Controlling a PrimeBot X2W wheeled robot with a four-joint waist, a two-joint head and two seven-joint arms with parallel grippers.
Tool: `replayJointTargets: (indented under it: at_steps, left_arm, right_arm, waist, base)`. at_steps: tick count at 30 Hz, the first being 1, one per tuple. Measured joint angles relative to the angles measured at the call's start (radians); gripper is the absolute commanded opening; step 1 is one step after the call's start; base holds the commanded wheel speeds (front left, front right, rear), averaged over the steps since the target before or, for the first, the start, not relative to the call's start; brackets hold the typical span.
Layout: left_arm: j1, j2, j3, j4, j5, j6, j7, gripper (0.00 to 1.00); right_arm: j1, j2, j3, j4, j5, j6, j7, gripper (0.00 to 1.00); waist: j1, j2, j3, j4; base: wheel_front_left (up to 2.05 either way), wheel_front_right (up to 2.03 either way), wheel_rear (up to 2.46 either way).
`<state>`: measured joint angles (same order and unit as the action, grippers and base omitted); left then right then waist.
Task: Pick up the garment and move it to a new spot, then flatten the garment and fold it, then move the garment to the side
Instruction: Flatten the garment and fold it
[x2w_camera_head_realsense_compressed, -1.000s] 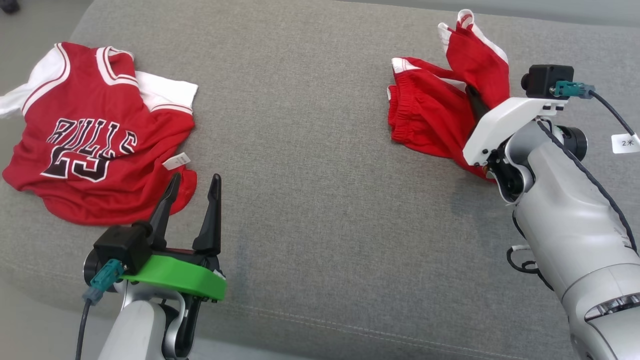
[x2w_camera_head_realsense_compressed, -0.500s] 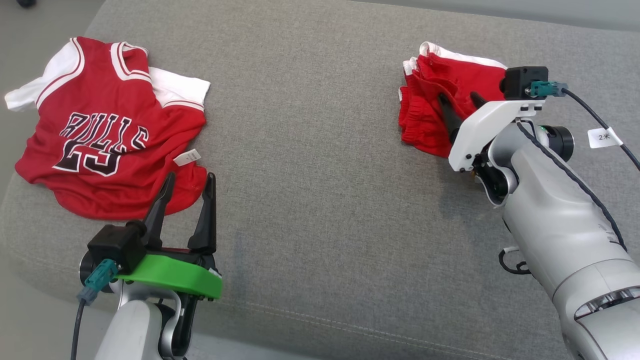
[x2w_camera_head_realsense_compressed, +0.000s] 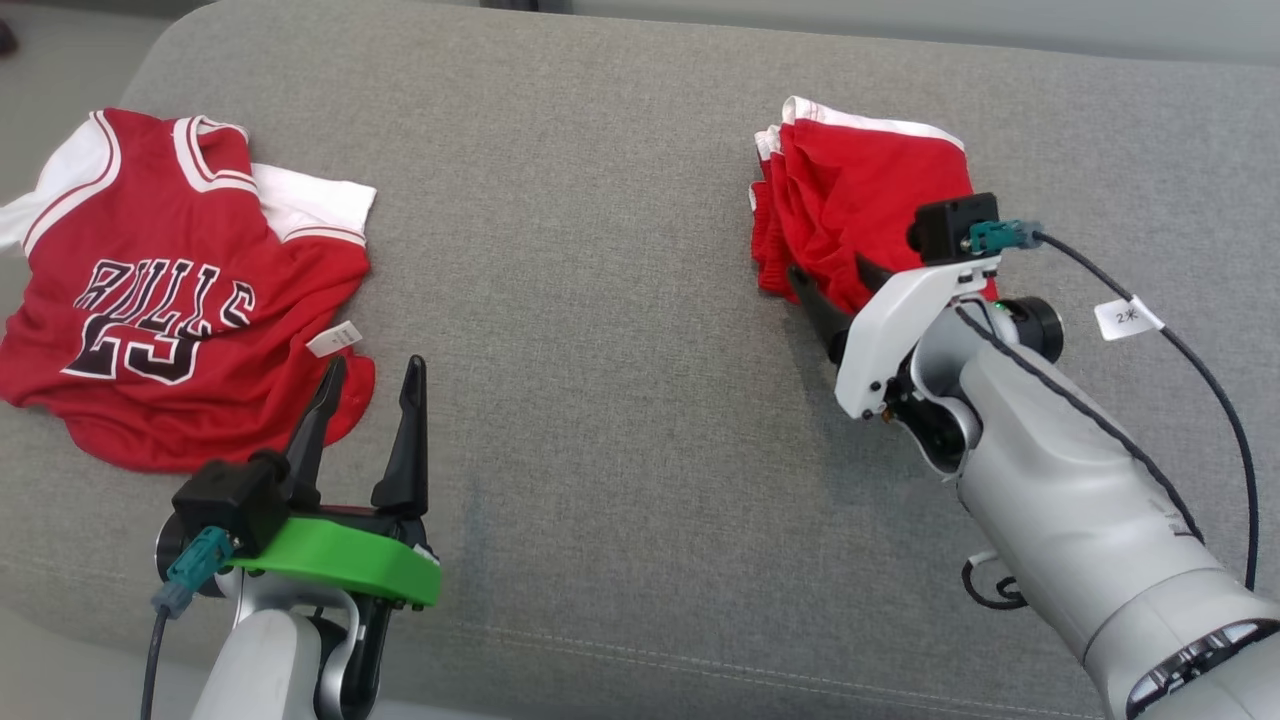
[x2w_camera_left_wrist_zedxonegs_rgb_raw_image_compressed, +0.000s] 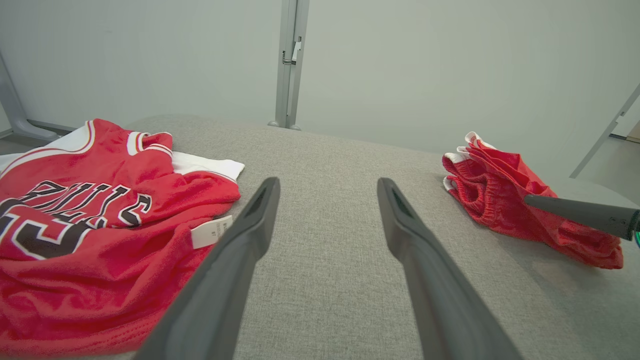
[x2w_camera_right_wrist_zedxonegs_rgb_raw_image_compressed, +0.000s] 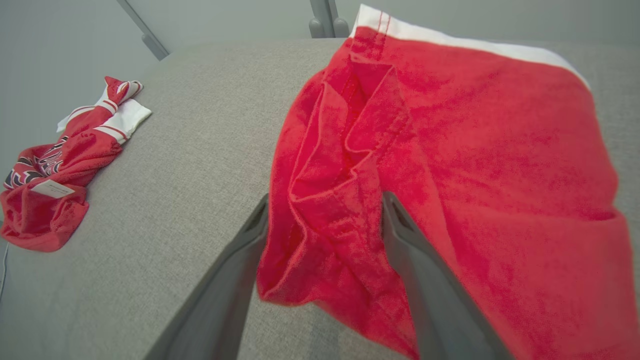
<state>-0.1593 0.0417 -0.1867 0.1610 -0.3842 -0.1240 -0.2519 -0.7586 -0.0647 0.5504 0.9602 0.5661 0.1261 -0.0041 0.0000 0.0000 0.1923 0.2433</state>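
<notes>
While the right gripper (x2w_camera_right_wrist_zedxonegs_rgb_raw_image_compressed: 325, 200) sits low over the grey cushion (x2w_camera_head_realsense_compressed: 600, 300) with its two dark fingers spread wide, a loose ridge of the red shorts (x2w_camera_head_realsense_compressed: 870, 180) lies between them, unpinched. The shorts are folded into a compact packet at about two o'clock on the cushion, with white trim along their far edge. Over at seven o'clock the left gripper (x2w_camera_head_realsense_compressed: 375, 362) hangs with fingers parted, holding nothing, close beside the hem of the red Bulls jersey (x2w_camera_head_realsense_compressed: 150, 280) crumpled at ten o'clock.
</notes>
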Motion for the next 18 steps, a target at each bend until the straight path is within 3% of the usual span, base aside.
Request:
replayJointTargets:
  at_steps: [4,8,18]
  left_arm:
    - [0.000,0.000,-0.005,0.004,0.000,0.000,0.000,1.00]
    - [0.001,0.000,0.000,0.004,0.000,0.000,0.000,1.00]
    - [0.019,0.000,0.023,-0.001,0.011,0.000,0.000,1.00]
  right_arm:
    - [0.063,-0.004,0.106,-0.123,0.123,-0.002,0.031,1.00]
    - [0.078,0.004,0.165,-0.211,0.175,-0.002,0.025,1.00]
    - [0.078,0.000,0.126,-0.248,0.169,-0.002,-0.103,1.00]
  waist:
    - [0.0000,0.0000,-0.008,-0.016]
    - [0.0000,0.0000,-0.015,-0.033]
    - [0.0000,0.0000,-0.032,-0.099]
  base:
    - [0.00,0.00,0.00]
    - [0.00,0.00,0.00]
    - [0.00,0.00,0.00]
